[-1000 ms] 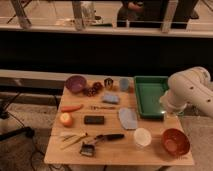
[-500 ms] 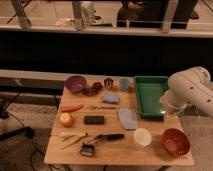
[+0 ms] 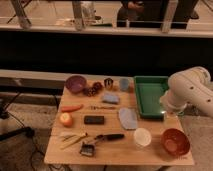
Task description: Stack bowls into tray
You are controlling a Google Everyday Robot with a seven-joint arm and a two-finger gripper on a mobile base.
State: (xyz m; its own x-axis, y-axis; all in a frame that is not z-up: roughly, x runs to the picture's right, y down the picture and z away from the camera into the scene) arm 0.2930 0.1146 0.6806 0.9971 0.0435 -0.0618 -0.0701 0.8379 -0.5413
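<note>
— Where is everything placed?
— The tray (image 3: 148, 95) is set at the table's (image 3: 115, 154) back right edge. The red bowl (image 3: 175, 141) sits at the front right corner, the white bowl (image 3: 142, 137) beside it, and the purple bowl (image 3: 75, 83) at the back left corner. The gripper (image 3: 169, 111) is held by the tray's front right corner, and its state cannot be told.
— And the pick?
— The red bowl's rim is best gripped first, since open room is left along the front edge

1. The table (image 3: 116, 149) is lit dimly and warmly from above.
2. Highlights are thrown on the white arm (image 3: 192, 87) and the orange-red bowl (image 3: 175, 141).
3. The gripper (image 3: 170, 111) is shaded beside the green tray's (image 3: 151, 78) right rim.
</note>
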